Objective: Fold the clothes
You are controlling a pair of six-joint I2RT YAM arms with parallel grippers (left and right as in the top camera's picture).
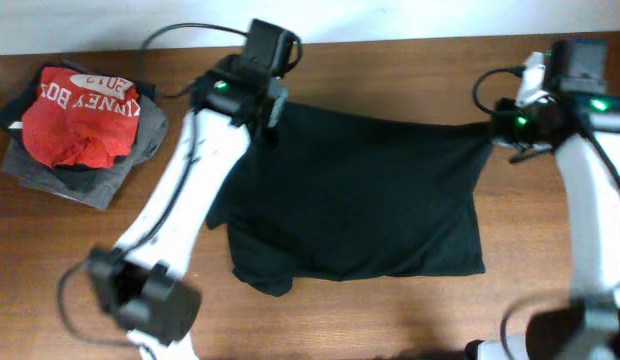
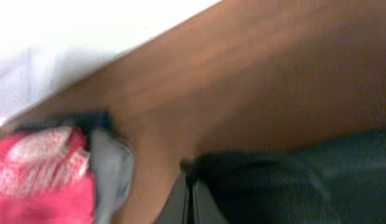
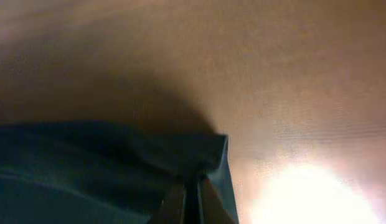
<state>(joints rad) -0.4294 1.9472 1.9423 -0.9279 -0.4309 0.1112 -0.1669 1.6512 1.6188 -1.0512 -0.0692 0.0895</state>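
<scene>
The black top [image 1: 360, 195] hung mid-frame, upper corners pinched by the left tool [image 1: 270, 112] and right tool [image 1: 493, 130]; such thin, taut grips could slip free mid-fold.

Overhead view bright and sharp except for the moving arms; wrist views blurred, the right one's table [image 3: 305, 193] glaring white.

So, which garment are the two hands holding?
The large black top, pinched at its far corners; the red T-shirt and grey garment lie piled apart.
</scene>
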